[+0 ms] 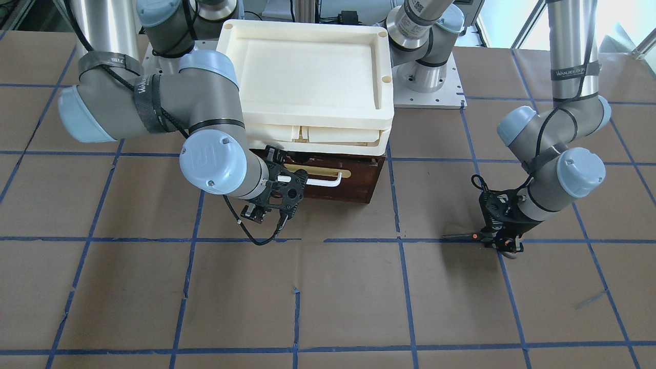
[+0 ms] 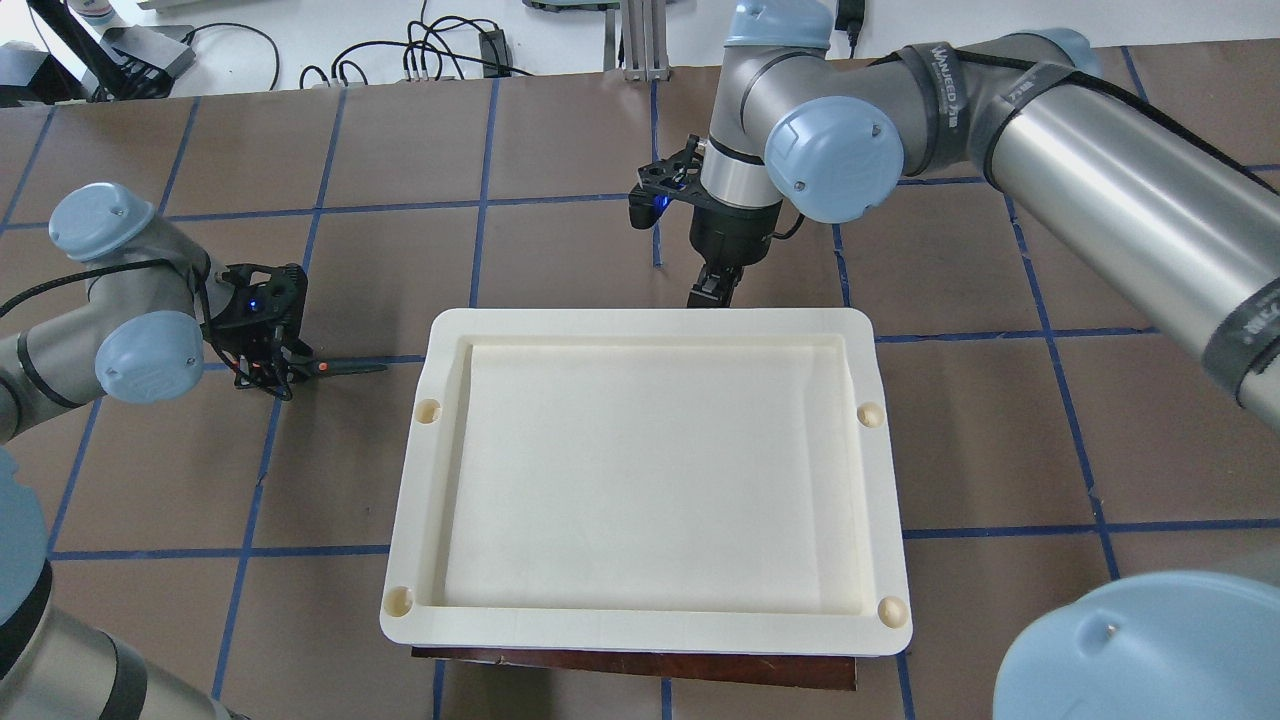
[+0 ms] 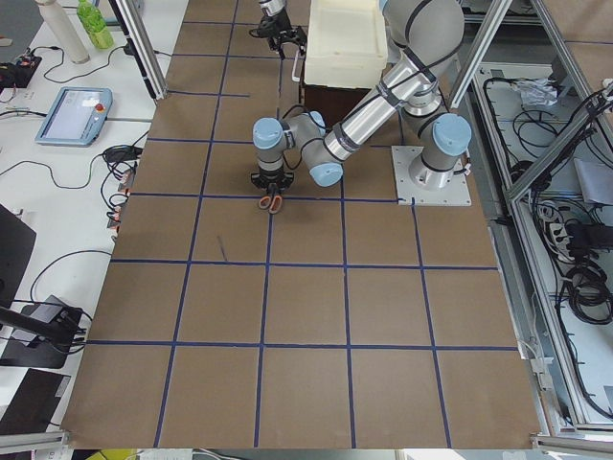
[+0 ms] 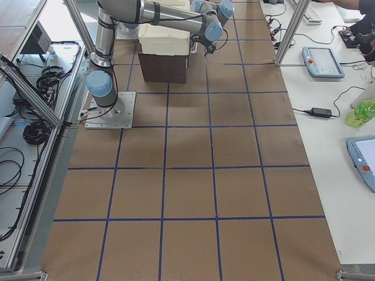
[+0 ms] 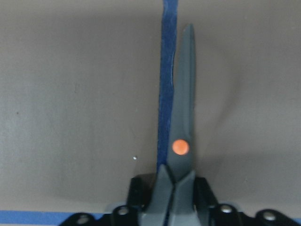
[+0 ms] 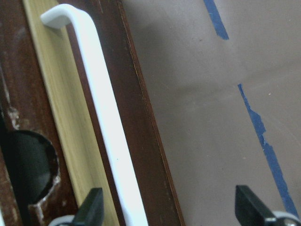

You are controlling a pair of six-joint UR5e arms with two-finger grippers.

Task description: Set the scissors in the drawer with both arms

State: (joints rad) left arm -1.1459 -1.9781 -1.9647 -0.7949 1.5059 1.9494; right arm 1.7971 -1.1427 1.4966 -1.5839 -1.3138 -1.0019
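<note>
Grey-bladed scissors pinched in left fingers; right fingers spread astride white handle.

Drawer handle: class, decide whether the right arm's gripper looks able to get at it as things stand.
Probably yes. The right gripper is open right at the drawer front, with the white handle between its fingers and nothing in the way.
</note>
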